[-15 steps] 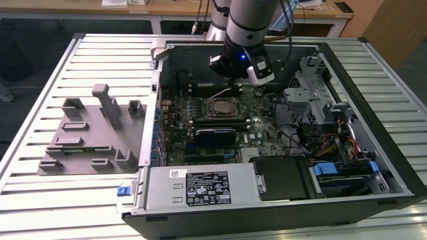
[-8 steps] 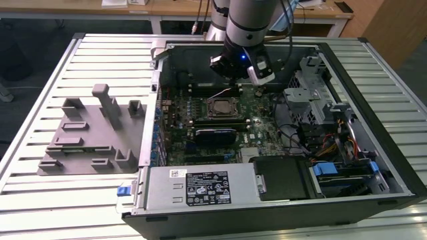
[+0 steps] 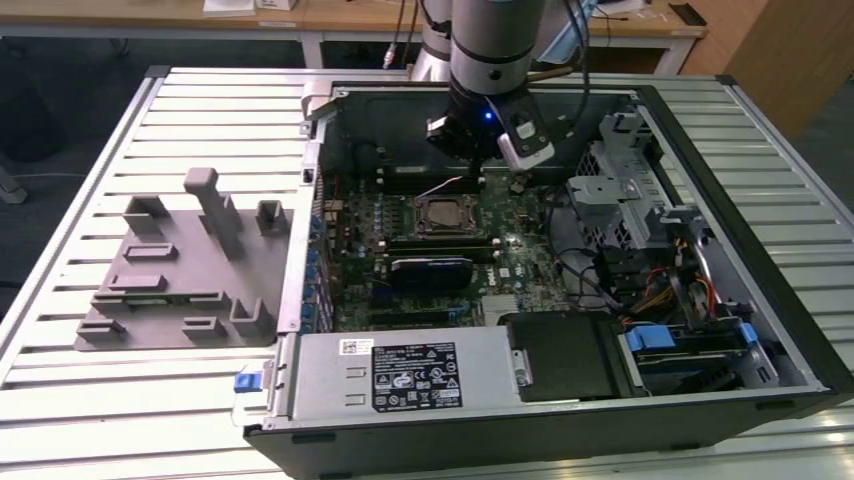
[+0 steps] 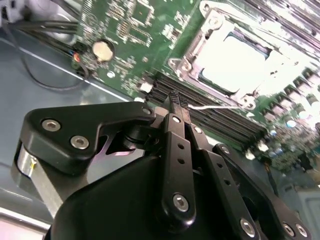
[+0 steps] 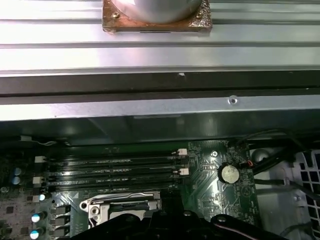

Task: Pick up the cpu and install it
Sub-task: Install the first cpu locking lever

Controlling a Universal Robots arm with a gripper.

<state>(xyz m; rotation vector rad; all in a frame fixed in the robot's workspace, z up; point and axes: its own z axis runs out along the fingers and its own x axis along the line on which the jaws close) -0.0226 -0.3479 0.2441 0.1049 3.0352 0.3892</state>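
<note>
Hand: the hand (image 4: 176, 100) hangs inside the open computer case (image 3: 747, 300), over the memory slots (image 5: 110, 167) of the motherboard (image 3: 514, 255); in the second wrist view its two black fingers (image 4: 173, 105) are pressed together at the tips with nothing between them.
Cpu: the cpu (image 3: 439, 213) lies flat in its socket just beside the hand, a little toward the case's front edge in the exterior view.
Cpu look: a small square chip with a pale silver top plate; in the second wrist view the plate (image 4: 232, 67) glares bright white inside the socket's metal frame (image 4: 192, 50).
Socket lever: a thin wire lever (image 4: 220, 107) runs between the fingertips and the socket, close to the tips; whether they touch it cannot be told.
Near the hand: a round coin battery (image 5: 229, 173) sits on the board beside the slots.
Farther from the hand: a grey moulded tray (image 3: 180, 270) lies on the slatted table (image 3: 120, 400), right beside the case.
</note>
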